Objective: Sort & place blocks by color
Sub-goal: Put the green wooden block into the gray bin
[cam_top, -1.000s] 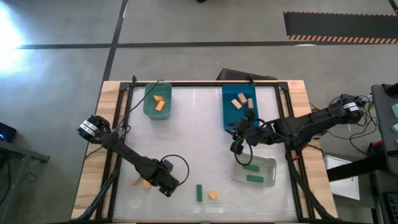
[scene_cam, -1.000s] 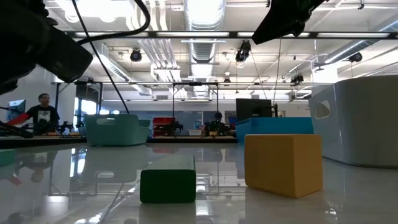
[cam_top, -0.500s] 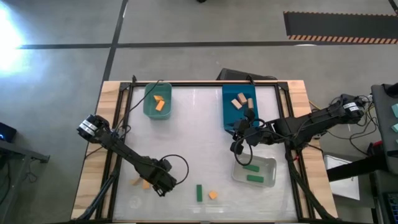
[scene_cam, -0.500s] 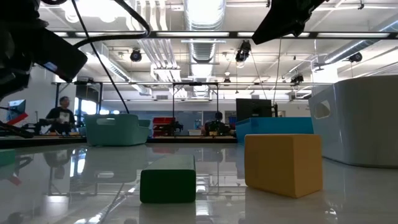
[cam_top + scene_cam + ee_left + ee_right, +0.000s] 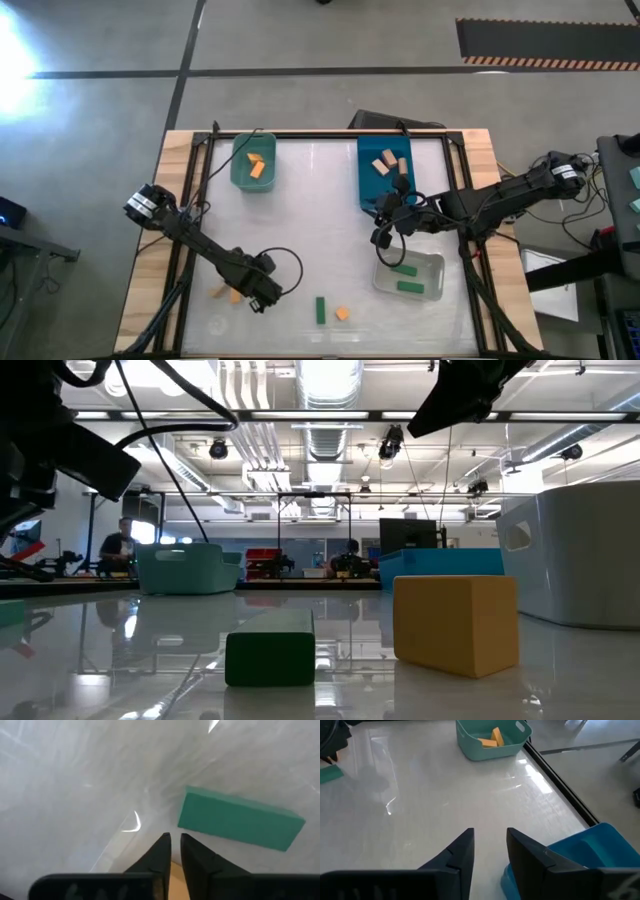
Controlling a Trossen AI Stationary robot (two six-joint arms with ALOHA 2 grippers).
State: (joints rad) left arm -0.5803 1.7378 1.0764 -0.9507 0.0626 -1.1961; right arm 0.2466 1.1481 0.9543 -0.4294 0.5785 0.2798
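My left gripper (image 5: 260, 299) is near the table's front left. Its fingers (image 5: 172, 844) are shut to a narrow slit. An orange block (image 5: 236, 296) and a tan block (image 5: 218, 293) lie flat just to its left. A green block (image 5: 320, 310) (image 5: 239, 824) and another orange block (image 5: 343, 314) lie flat to its right. Both show close up in the low view, green (image 5: 270, 658) and orange (image 5: 455, 622). An orange patch shows low in the slit; I cannot tell what it is. My right gripper (image 5: 382, 236) (image 5: 490, 840) is open and empty between the blue bin and the clear bin.
A teal bin (image 5: 253, 162) with orange blocks stands at the far left. A blue bin (image 5: 385, 172) with tan blocks stands at the far right. A clear bin (image 5: 410, 277) with green blocks stands at the near right. The table's middle is bare. People stand in the room beyond.
My left gripper has drawn back a little toward the table's left edge, away from the green block. The blocks have stayed where they were.
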